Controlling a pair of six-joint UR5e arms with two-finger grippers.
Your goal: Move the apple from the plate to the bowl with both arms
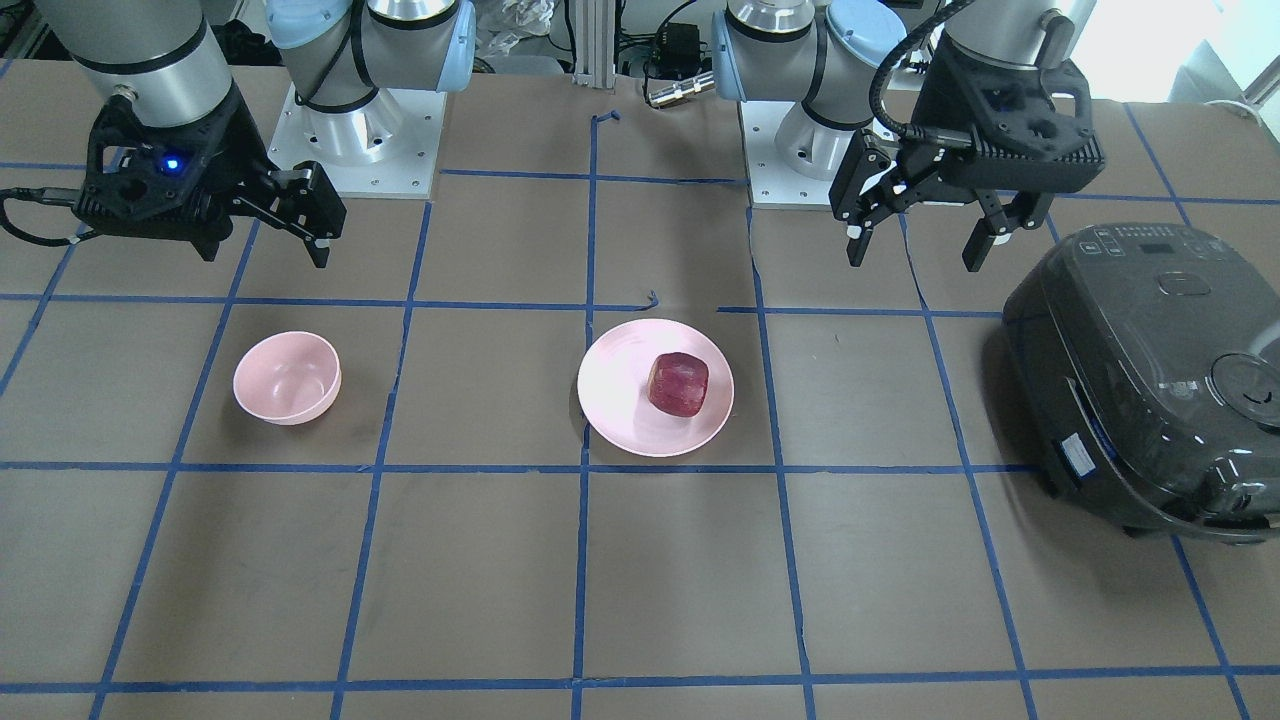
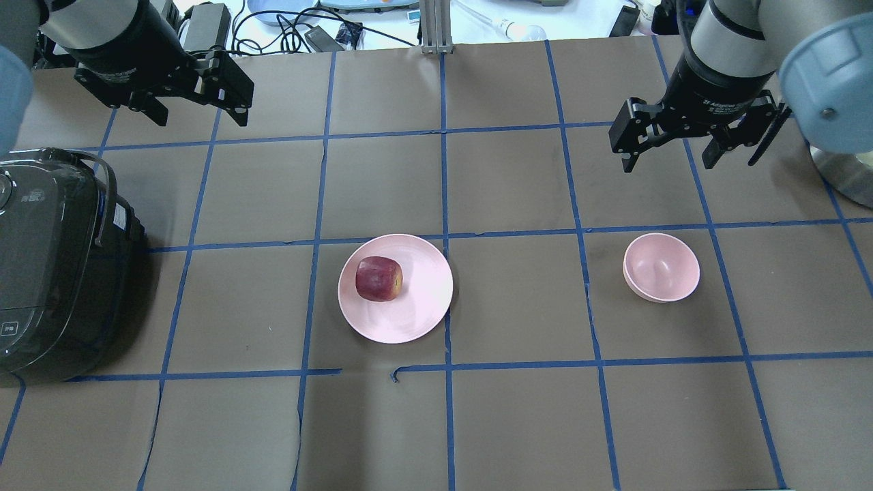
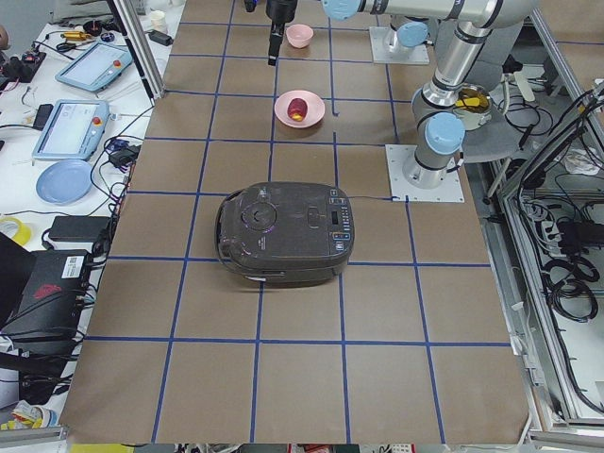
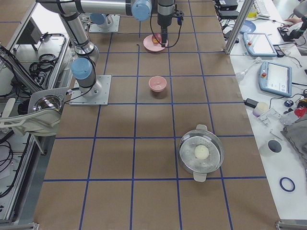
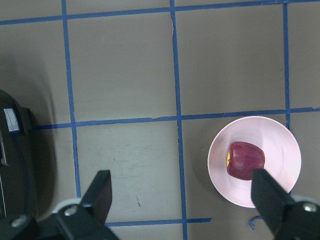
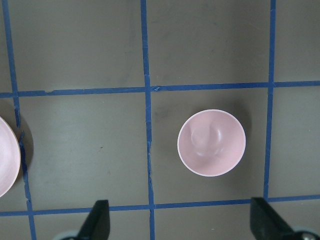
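Observation:
The dark-red apple [image 1: 678,383] [image 2: 378,278] lies on the wide pink plate [image 1: 620,410] [image 2: 423,300] near the table's middle. The small, deep pink bowl [image 1: 287,378] [image 2: 661,267] stands empty on my right side. My left gripper [image 1: 915,260] [image 2: 200,117] hangs open and empty, high above the table, behind and left of the plate. Its wrist view shows the apple [image 5: 245,160] on the plate [image 5: 280,140] near its right finger. My right gripper [image 1: 265,250] [image 2: 668,164] is open and empty, high behind the bowl, which shows in its wrist view [image 6: 211,142].
A large dark rice cooker [image 1: 1150,370] [image 2: 48,266] sits on my far left. A steel pot [image 4: 201,152] holding a white ball stands on the far right end of the table. Blue tape lines grid the brown table top.

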